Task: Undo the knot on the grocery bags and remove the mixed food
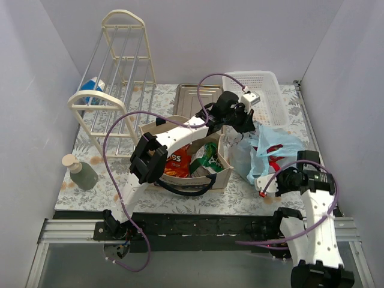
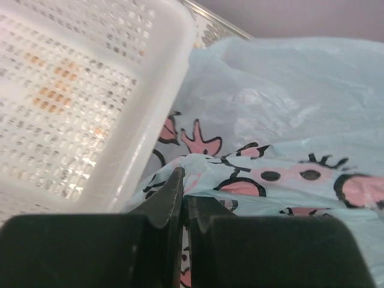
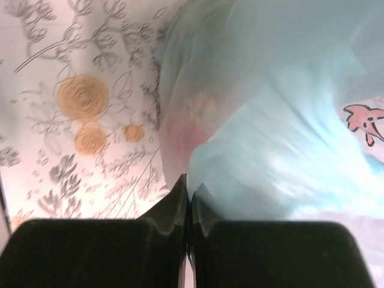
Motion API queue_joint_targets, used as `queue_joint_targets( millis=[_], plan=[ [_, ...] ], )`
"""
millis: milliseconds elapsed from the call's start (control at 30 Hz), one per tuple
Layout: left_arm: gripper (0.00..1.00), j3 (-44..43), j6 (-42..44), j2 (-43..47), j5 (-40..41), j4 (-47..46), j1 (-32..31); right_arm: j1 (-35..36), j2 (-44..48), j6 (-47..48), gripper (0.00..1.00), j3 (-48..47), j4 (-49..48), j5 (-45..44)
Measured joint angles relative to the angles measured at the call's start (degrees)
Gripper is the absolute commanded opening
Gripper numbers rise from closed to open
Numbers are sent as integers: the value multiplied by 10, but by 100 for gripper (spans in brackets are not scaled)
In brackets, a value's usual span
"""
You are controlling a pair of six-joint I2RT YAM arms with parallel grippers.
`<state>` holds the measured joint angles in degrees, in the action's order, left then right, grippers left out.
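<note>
Nearest, at the front-R of the table (image 1: 240,193): the right gripper (image 3: 188,182) reaches in from the R side. Its fingers are pressed together w/ no gap, and the tips are nipped on the near lower edge of the light-blue bag (image 1: 273,144). In the wrist view, thin film bunches right at the tips. A reddish blur shows thru the film, can't tell what it is. Floral cloth lies bare to the L of the bag.

The bag sits R of ctr, crumpled, w/ pink-and-black print. No view shows whether the knot is tied.

Just L of it is the beige tote (image 1: 223,174), open at the top, w/ a dark handle (image 1: 186,191) drooping over its near side. Inside are the Doritos bag (image 1: 177,162) on the L and the green snack bag (image 1: 208,157) on the R, neither taken out. At approx the same depth, a green bottle (image 1: 81,174) stands upright by the L edge, well apart from the bags.

The L arm crosses over the tote from its near-L base. The left gripper (image 2: 183,180) is at the far top of the bag, also closed tight, tips clamped on a fold of film just beside a corner of the white basket (image 2: 162,90).

Farther back, the basket sits behind the bag, w/ the film against its wall. A metal tray (image 1: 195,93) lies L of the basket. A wire rack (image 1: 117,90) stands at far L, w/ a blue-and-white carton (image 1: 90,90) showing thru its bars.
</note>
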<state>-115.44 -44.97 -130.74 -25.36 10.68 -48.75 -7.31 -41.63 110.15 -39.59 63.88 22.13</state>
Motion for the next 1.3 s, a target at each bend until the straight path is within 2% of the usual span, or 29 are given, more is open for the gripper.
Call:
queue_joint_targets(
  millis=[100,200,233,300,333,367,467,533,567,700,833,900,1067,1200,1300],
  plan=[
    [0,-19,7,0,27,-5,7,0,83,6,8,11,44,-29],
    [0,-36,10,0,37,-16,22,1,125,2,21,37,72,-52],
    [7,-40,10,0,36,-19,28,2,127,0,31,45,78,-58],
    [21,-41,8,0,23,-21,37,2,126,-6,37,54,87,-62],
    [45,-41,5,0,14,-19,41,2,124,-8,44,54,90,-61],
    [54,-41,0,0,4,-16,45,2,122,-10,48,51,92,-58],
    [73,-41,-14,0,-26,-11,51,2,110,-20,58,21,97,-42],
    [78,-41,-21,0,-41,-7,51,2,99,-27,62,-18,92,-24],
    [81,-41,-25,0,-49,-5,51,2,93,-32,63,-40,90,-15],
    [83,-38,-35,10,-77,2,53,2,56,-77,60,-127,75,28],
    [84,4,-39,58,-93,9,58,2,1,-151,51,-170,34,63],
    [84,32,-40,95,-101,17,62,2,-33,-185,43,-173,14,71],
    [84,68,-43,183,-111,25,71,2,-111,-240,33,-173,-15,83],
    [84,82,-43,226,-111,22,74,4,-111,-265,26,-151,-44,82],
    [84,87,-44,236,-111,22,75,12,-110,-288,24,-105,-87,52]
  ],
)
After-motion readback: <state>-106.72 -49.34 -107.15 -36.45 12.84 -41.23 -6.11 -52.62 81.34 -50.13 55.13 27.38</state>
